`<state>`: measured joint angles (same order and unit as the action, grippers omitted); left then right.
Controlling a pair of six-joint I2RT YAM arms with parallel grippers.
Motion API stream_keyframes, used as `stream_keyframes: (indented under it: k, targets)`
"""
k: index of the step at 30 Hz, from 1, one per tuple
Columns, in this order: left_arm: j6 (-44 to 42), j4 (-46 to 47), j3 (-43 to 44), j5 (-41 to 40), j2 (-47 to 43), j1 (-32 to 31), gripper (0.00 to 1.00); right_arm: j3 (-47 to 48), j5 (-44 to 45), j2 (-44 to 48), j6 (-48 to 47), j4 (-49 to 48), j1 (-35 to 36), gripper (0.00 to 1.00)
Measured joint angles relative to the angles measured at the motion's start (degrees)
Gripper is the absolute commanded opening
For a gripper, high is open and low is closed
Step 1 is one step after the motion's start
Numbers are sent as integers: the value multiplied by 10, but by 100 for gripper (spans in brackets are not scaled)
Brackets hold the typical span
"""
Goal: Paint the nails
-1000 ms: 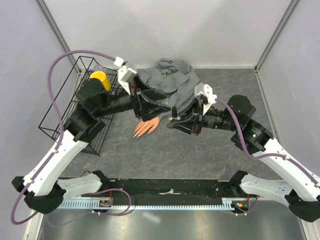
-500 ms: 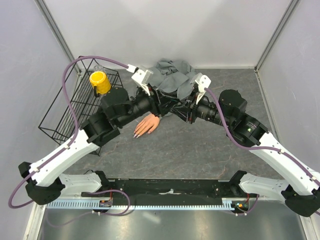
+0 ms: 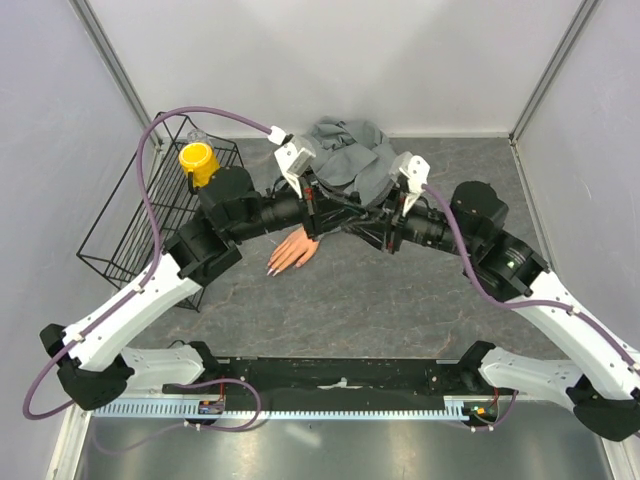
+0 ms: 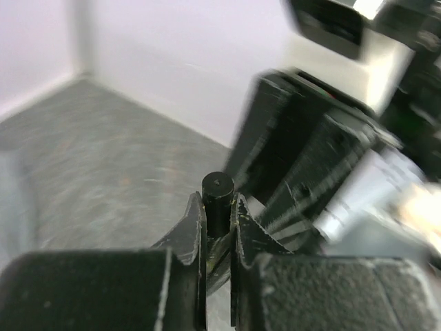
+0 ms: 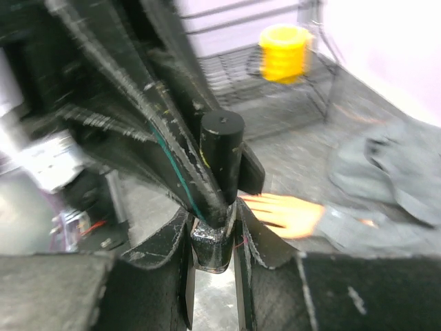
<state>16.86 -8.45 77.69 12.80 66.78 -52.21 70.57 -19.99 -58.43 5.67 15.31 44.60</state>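
Nails on mannequin hand, flat on table, fingertips pointing away from both claws toward arm bases. Left gripper pinching thin black cylinder; right gripper pinching small nail polish bottle. Claws nearly tip to tip, over the wrist beside grey sleeve

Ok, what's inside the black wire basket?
A yellow cup-like container sits in the wire basket near its far end. The left arm covers the basket's near right part, so anything there is hidden.
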Motion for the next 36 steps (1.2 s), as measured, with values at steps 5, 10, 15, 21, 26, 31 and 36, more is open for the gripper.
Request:
stream_keyframes:
  k: [5,10,15,21,26,31,36]
  targets:
    - [26,75,-3,350,5,57,2,-43,-208,41,31,-70,-7,0]
    - [70,152,-24,512,6,60,41,-80,-353,43,98,-168,6,0]
    - [39,59,0,438,-9,66,79,-81,-327,42,86,-139,2,0]
    - [36,2,1,228,-80,70,62,-35,-207,29,36,-62,6,0]
    - [47,0,1,96,-99,67,54,-13,-111,14,19,-35,6,0]
    - [50,9,0,25,-73,45,54,-5,-51,1,7,-20,6,0]
    - [49,9,0,-8,-34,20,53,-3,-28,-2,2,-9,6,0]
